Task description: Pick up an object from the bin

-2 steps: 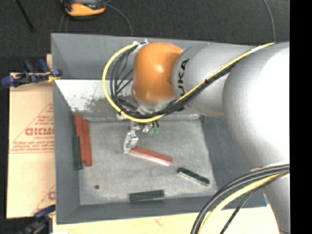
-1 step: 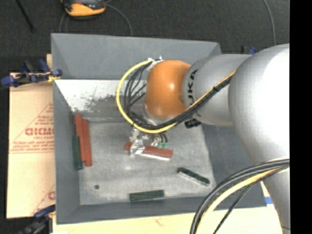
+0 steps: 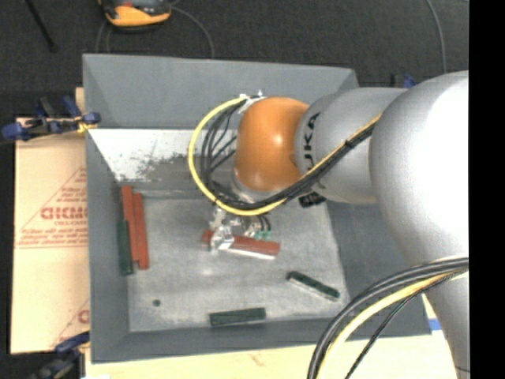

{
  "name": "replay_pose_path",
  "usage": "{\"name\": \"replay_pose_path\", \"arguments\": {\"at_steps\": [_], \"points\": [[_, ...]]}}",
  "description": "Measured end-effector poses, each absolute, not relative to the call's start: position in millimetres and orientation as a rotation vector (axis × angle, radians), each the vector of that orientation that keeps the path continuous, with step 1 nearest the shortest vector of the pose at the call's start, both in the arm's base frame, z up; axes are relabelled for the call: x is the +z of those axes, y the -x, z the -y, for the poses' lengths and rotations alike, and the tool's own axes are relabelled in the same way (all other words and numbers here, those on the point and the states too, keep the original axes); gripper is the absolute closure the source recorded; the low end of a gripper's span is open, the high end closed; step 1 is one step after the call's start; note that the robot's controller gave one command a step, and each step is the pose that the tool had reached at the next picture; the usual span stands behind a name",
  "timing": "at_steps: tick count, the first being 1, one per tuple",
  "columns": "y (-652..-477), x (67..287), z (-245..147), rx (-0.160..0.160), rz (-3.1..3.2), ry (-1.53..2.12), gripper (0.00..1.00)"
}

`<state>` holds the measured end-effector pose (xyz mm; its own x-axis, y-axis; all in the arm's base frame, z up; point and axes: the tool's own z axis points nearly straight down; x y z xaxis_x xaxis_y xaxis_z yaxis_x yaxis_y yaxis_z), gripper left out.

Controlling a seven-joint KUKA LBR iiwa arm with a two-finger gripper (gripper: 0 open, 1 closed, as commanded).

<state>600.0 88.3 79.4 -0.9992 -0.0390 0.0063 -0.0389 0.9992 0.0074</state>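
Reaching arm [image 3: 410,156]: it enters from the right of your frame, with its orange wrist cover [image 3: 268,144] above the middle of the bin [image 3: 221,77].
Claw [image 3: 227,235]: low at the bin's centre, over the left end of a short red-brown bar [image 3: 259,249].
Claw state: you cannot tell whether it is spread or pressed together.
Left side: long red bars [image 3: 138,227] lie along the wall, with a slim dark green stick [image 3: 124,249] just beside them.
Lower edge: a dark green bar [image 3: 237,317] lies flat.
Lower right: a tilted dark green piece [image 3: 313,285] lies apart from the claw.
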Motion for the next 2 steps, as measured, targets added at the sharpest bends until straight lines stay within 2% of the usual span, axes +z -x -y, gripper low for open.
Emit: {"name": "replay_pose_path", "arguments": {"at_steps": [1,2], "points": [[-599.9,80.1,-88.4,-0.011,3.135,-0.061,1.0],[-594.8,107.1,-67.7,-0.004,3.149,-0.083,1.0]]}}
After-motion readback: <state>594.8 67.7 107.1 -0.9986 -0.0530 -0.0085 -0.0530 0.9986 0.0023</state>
